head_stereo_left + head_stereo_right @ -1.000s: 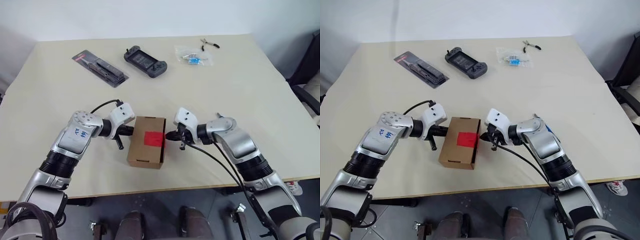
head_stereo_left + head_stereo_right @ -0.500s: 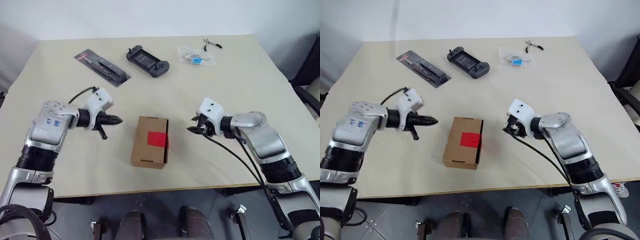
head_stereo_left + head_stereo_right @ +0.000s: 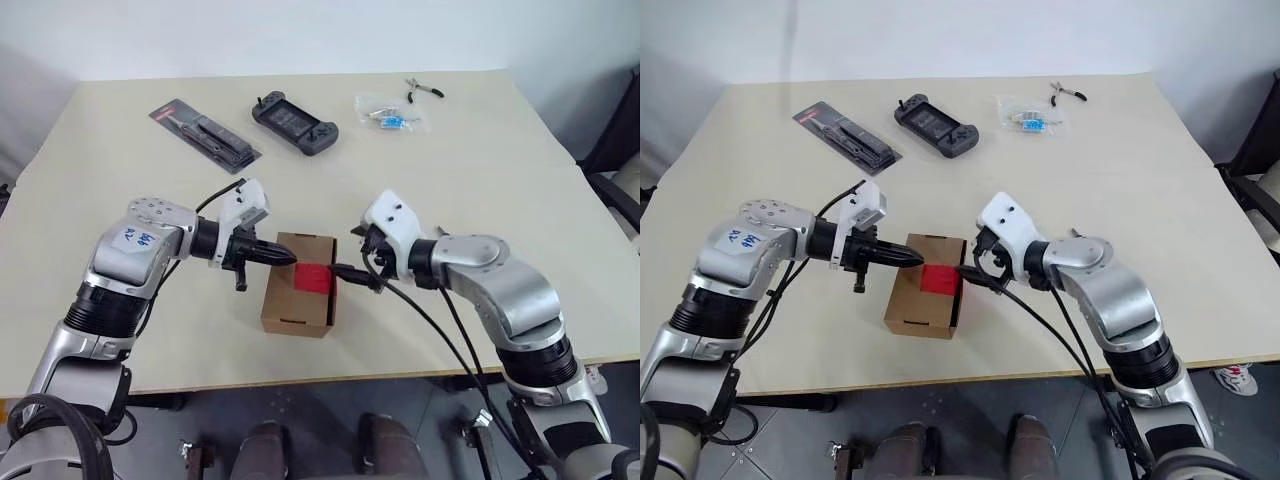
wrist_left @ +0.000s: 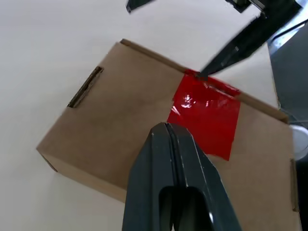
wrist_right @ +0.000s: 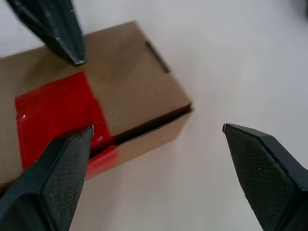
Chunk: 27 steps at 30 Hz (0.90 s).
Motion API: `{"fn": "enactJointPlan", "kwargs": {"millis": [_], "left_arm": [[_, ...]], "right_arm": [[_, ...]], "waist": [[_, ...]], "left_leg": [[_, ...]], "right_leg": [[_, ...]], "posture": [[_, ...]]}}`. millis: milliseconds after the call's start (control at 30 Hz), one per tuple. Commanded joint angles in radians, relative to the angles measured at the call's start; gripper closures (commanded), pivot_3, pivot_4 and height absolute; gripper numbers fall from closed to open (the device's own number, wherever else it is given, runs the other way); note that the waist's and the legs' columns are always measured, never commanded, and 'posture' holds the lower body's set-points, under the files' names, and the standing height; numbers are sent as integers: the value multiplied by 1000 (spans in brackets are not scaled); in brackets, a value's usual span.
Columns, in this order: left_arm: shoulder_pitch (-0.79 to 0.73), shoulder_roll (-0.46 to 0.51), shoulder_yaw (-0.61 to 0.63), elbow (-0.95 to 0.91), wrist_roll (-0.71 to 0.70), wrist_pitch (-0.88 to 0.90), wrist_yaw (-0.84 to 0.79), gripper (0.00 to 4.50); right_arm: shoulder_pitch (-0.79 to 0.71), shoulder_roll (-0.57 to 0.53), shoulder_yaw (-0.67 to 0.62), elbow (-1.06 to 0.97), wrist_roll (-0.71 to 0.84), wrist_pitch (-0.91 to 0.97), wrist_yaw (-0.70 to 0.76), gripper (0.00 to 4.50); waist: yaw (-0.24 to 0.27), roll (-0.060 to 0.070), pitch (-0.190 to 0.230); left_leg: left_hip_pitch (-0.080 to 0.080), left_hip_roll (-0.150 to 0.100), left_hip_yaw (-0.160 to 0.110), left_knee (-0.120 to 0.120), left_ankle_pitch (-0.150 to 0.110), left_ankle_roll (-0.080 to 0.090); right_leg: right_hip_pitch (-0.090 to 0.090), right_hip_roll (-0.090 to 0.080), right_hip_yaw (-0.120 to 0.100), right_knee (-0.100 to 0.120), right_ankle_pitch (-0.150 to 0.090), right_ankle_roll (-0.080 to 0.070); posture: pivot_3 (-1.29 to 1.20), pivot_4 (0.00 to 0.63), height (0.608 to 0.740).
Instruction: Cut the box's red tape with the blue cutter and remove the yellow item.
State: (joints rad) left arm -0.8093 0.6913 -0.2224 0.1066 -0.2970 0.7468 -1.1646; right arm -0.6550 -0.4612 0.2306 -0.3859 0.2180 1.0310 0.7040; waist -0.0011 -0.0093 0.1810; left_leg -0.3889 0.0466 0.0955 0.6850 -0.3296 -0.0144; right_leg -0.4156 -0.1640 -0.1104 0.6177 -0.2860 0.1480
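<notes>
Both grippers are at the box (image 3: 300, 283) right now. My left gripper (image 3: 283, 256) is squeezed tight with nothing in it, and its pointed tip sits over the top of the box, right next to the red tape (image 4: 207, 113). My right gripper (image 5: 159, 168) has its fingers spread wide and holds nothing. One finger (image 5: 53, 168) rests at the edge of the tape, where it folds over the side of the box. The other finger hangs over the bare table (image 3: 470, 180).

I think the tape is already cut. It looks slit along the box's edge and a bit wrinkled. The box flaps look shut, so I cannot see the yellow item.

I cannot be sure where the blue cutter is. Something small and blue lies in a clear bag (image 3: 388, 111) at the far side of the table, near the small pliers (image 3: 420, 89). It is too small to tell. A packaged black tool (image 3: 203, 135) and a dark game controller (image 3: 294, 122) lie there too.

What could go wrong? The box is light and nothing grips it. If I push with the tips, it may slide or tip over. If I pick at the tape, it may tear the cardboard. And I might grab the wrong tool.
</notes>
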Motion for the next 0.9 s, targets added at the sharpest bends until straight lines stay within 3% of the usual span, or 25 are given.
{"fn": "enactJointPlan", "kwargs": {"millis": [33, 233, 567, 800, 900], "left_arm": [[-21, -17, -30, 49, 47, -58, 7, 4500], [-11, -16, -67, 82, 83, -111, -20, 4500], [37, -14, -54, 29, 89, -87, 10, 4500], [82, -9, -23, -43, 73, -35, 55, 4500], [92, -9, -12, -60, 71, -20, 68, 4500]], "right_arm": [[20, -31, 14, -29, 0, -32, -3, 30], [67, -153, 137, 49, -87, -172, 50, 30], [87, -249, 149, 131, -147, -280, 96, 30], [188, -292, 0, 40, -57, -155, 102, 30], [209, -253, -120, 5, 46, -17, 90, 30]], "waist": [[2, -1, 0], [1, -3, -5], [0, -4, -7], [5, -4, -7], [5, -4, -7]], "left_leg": [[0, 0, 0, 0, 0, 0], [3, 0, 0, 0, 0, 0], [5, 0, 0, 0, 0, 1], [5, 0, 0, 0, 0, 1], [5, 0, 0, 0, 0, 1]], "right_leg": [[0, 0, 0, 0, 0, 0], [3, 0, 0, 0, 0, 0], [5, 0, 0, -1, 0, 0], [5, 0, 0, -1, 0, 0], [5, 0, 0, -2, 0, -1]], "posture": [[0, 150, 740], [0, 150, 740], [0, 150, 740], [0, 150, 740], [0, 150, 740]]}}
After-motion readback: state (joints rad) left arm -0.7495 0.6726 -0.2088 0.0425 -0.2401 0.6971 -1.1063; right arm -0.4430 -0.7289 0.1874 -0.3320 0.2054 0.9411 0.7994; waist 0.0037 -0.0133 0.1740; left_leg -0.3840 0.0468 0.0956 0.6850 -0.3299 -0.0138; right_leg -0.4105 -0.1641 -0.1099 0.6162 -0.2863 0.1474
